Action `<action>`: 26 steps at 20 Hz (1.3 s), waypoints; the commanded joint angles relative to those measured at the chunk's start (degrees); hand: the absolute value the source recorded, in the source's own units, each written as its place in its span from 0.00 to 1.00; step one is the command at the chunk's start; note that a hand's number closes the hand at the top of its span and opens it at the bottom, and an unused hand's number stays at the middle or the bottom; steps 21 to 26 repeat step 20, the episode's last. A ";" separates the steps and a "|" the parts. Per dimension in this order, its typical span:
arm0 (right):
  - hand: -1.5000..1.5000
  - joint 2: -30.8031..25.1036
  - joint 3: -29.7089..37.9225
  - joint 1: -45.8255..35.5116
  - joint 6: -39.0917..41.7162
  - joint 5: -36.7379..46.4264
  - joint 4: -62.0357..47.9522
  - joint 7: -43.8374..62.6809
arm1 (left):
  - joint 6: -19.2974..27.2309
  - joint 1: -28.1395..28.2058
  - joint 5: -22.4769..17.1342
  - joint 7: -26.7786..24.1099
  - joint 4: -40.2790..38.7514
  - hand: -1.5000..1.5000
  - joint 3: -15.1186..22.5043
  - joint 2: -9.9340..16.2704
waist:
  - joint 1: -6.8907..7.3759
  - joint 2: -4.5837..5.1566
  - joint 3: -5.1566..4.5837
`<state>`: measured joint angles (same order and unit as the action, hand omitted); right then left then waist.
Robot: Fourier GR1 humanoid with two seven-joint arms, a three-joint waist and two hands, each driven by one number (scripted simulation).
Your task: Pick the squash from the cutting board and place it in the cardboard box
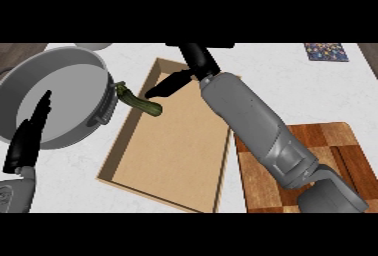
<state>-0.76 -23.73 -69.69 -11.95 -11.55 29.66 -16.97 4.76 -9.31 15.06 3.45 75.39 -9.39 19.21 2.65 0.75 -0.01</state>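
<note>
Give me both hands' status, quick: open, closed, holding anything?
Left hand: open, fingers straight, resting at the view's left, holding nothing.
Right hand: open over the cardboard box, holding nothing; squash lies at the box's left wall.

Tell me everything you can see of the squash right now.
The squash is a small, dark green, elongated vegetable with a slightly curved body and a paler cut end. It lies tilted across the left wall of the cardboard box, near the box's far corner, one end pointing toward the grey pan, the other over the box's floor. It is off the cutting board. The right hand is just beside it, fingers extended toward it, not curled round it; whether they touch is unclear.
</note>
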 commanded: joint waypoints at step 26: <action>0.00 -31.28 10.22 2.67 34.40 1.60 -18.37 -19.89 | -2.33 2.24 -1.08 -0.88 1.89 0.50 -1.38 0.64 | 0.12 0.45 0.10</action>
